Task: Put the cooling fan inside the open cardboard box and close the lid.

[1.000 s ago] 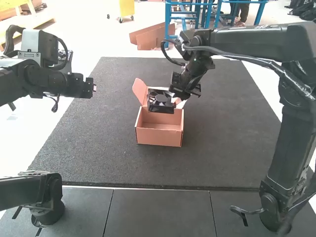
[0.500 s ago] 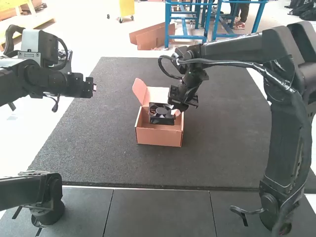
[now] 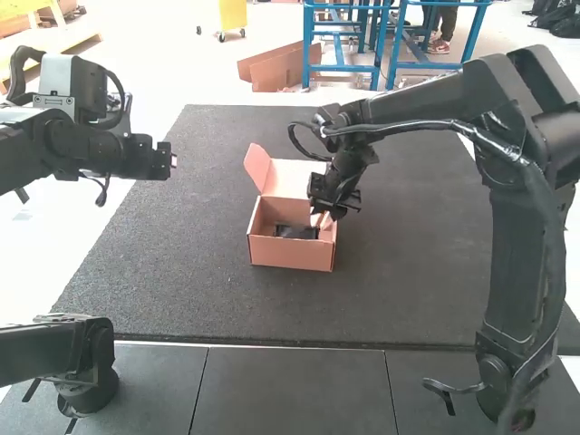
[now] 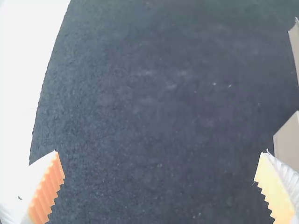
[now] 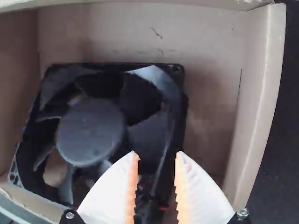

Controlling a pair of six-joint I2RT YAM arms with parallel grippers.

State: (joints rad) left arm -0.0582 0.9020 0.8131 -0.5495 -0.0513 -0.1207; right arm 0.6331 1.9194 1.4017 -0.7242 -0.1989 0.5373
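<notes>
On the black mat [image 3: 163, 272], near its middle: one cardboard box [image 3: 290, 249], top open, its lid flap [image 3: 257, 169] standing up from the far left edge and leaning outward.

Inside the box: the cooling fan [image 5: 88, 130], black, down below the rim. One side of its frame sits close to a wall, and a strip of bare cardboard shows along the other.

At the box's right rim: the right gripper [image 5: 156, 156], reaching down inside, its fingers letting go of the fan's frame edge.

Well left of the box, above the mat: the left gripper [image 4: 159, 156], fingers spread wide. A broad stretch of mat lies between it and the flap, and more runs forward to the mat's near edge.
</notes>
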